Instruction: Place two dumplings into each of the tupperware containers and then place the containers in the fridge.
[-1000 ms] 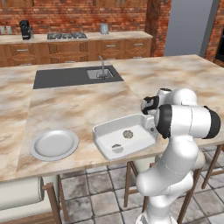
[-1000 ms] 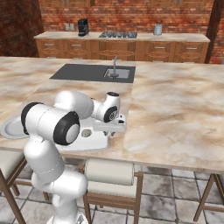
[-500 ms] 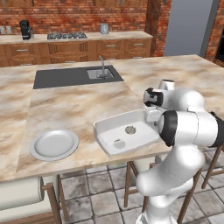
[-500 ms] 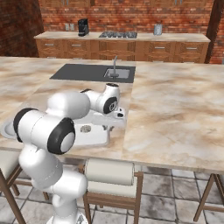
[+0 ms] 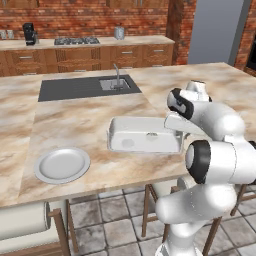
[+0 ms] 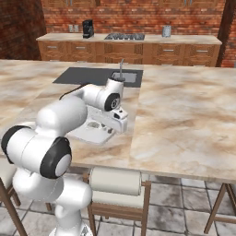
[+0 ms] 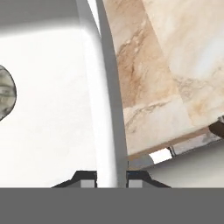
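Near the counter's (image 5: 75, 120) front edge, the claw (image 7: 111, 177) pinches the white container's (image 5: 145, 136) rim; dumplings (image 7: 5, 94) lie inside, fridge (image 5: 215, 32) trip pending.

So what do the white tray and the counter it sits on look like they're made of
The white tray looks like smooth, matte plastic: uniform white, with a thin raised rim and rounded corners, though glazed ceramic can't be ruled out. The counter looks like polished marble or a stone-look laminate: beige with tan and grey veining and a soft sheen.
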Motion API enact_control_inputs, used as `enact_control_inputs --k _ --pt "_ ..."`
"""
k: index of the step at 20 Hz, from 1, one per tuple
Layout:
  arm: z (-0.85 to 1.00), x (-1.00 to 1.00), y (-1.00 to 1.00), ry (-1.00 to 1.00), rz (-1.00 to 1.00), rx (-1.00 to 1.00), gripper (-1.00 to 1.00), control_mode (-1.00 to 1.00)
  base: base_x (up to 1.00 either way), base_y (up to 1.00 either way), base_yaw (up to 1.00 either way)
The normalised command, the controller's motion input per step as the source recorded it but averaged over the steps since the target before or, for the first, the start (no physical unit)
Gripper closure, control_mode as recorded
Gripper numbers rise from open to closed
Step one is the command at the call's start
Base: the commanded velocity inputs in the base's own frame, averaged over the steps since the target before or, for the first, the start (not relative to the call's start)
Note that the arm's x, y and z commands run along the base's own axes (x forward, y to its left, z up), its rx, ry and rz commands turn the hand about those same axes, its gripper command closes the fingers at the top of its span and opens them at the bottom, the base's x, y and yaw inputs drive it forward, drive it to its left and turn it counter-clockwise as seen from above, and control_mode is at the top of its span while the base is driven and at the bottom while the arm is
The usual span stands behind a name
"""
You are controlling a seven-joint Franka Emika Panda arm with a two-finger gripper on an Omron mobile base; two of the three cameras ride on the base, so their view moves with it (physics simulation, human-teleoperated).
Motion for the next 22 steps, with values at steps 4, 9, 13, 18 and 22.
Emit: enact_control_inputs --k 4,9,13,18,22 --pt "0.00 -0.19 0.76 -0.01 -0.65 -0.09 1.00 -1.00 0.00 0.00 0.00" --pt "0.00 -0.27 0.72 0.00 -0.54 -0.17 1.00 -1.00 0.00 0.00 0.00" --pt "0.10 -0.23 0.63 0.01 -0.61 -0.14 1.00 -1.00 0.00 0.00 0.00" --pt "0.04 -0.40 0.35 0.00 -0.64 -0.03 1.00 -1.00 0.00 0.00 0.00" --pt "0.29 -0.24 0.04 -0.01 -0.46 0.12 1.00 -1.00 0.00 0.00 0.00"
